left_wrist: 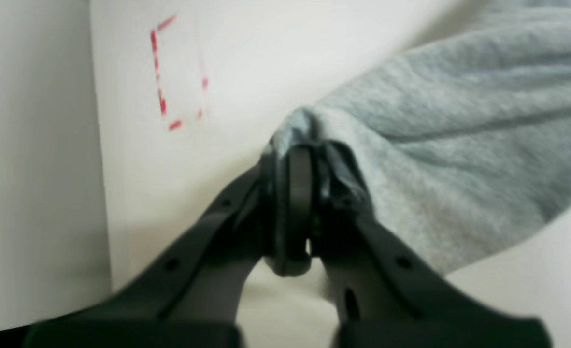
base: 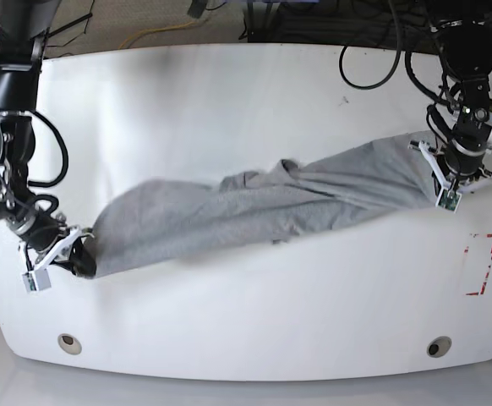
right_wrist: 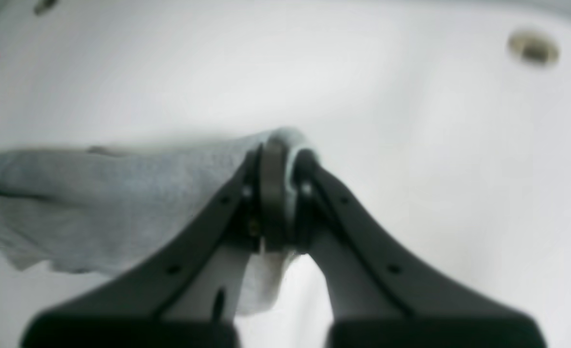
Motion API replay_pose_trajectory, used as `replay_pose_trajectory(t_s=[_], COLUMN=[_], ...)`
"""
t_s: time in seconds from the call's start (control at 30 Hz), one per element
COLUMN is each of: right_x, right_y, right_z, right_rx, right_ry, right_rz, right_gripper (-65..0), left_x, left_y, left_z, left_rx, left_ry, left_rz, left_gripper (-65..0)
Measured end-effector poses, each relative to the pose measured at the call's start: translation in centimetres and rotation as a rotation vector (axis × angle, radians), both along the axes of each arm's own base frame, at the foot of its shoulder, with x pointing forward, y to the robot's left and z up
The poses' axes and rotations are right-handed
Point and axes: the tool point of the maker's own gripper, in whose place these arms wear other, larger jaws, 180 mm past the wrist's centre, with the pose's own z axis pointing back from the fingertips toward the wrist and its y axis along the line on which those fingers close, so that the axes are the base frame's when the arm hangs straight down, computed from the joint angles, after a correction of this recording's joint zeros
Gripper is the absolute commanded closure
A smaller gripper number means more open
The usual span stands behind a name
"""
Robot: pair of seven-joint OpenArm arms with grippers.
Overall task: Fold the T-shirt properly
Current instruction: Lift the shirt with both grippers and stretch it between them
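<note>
On the left of my base view, the right arm reaches down from the far left corner and bends in low over the table [base: 229, 338], wrist turned toward the middle. My right gripper [base: 79, 254] has its jaws pressed together on the left end of the T-shirt [base: 254, 207]; the right wrist view confirms grey cloth bunched between the fingers [right_wrist: 271, 183].

The T-shirt hangs stretched in a long, twisted band above the middle of the table, plain grey, creased lengthwise, with a small raised fold near its centre. I see no lettering from here, though the wrist views are blurred.

On the right, the left arm comes down from the far right corner, standing steeper. My left gripper [base: 443, 182] is clamped on the shirt's right end, the fabric wadded around its fingers [left_wrist: 300, 183].

A red dashed rectangle [base: 479, 265] is marked on the table near the right edge, just nearer than that gripper. Bare white table lies on the far and near sides of the shirt, and two round holes [base: 69, 342] sit by the near edge.
</note>
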Motion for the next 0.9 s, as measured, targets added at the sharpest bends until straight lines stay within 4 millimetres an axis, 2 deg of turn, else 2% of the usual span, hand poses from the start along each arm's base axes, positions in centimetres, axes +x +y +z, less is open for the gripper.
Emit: replay_pose_trajectory(t_s=[0.13, 0.23, 0.4, 0.5, 0.63, 0.77, 0.9], right_x=[-3.2, -5.4, -9.2, -11.0, -13.0, -14.9, -15.4], right_y=[-1.5, -2.0, -1.8, -0.8, -0.2, -0.3, 0.1], right_z=[-4.0, -6.0, -7.4, -7.7, -8.1, -9.7, -10.2], right_rx=[0.004, 0.020, 0.054, 0.066, 0.099, 0.110, 0.123], right_ry=[0.098, 0.148, 0.179, 0.183, 0.200, 0.249, 0.262], right_rz=[-0.046, -0.065, -0.086, -0.074, -0.091, -0.121, -0.123], right_gripper=[0.0, 0.0, 0.0, 0.0, 0.0, 0.0, 0.0], left_x=[-2.1, -3.5, -5.0, -5.5, -6.3, -6.3, -6.6], left_y=[0.9, 1.7, 2.9, 3.2, 3.0, 3.0, 2.9], left_z=[-1.2, -2.0, -2.4, -2.5, -3.1, -3.1, -3.2], left_rx=[0.003, 0.016, 0.029, 0.048, 0.047, 0.048, 0.049], left_ry=[0.026, 0.055, 0.097, 0.118, 0.146, 0.147, 0.152], left_rz=[-0.004, 0.007, -0.007, -0.019, -0.027, -0.031, -0.034], left_gripper=[0.0, 0.0, 0.0, 0.0, -0.1, -0.1, 0.0])
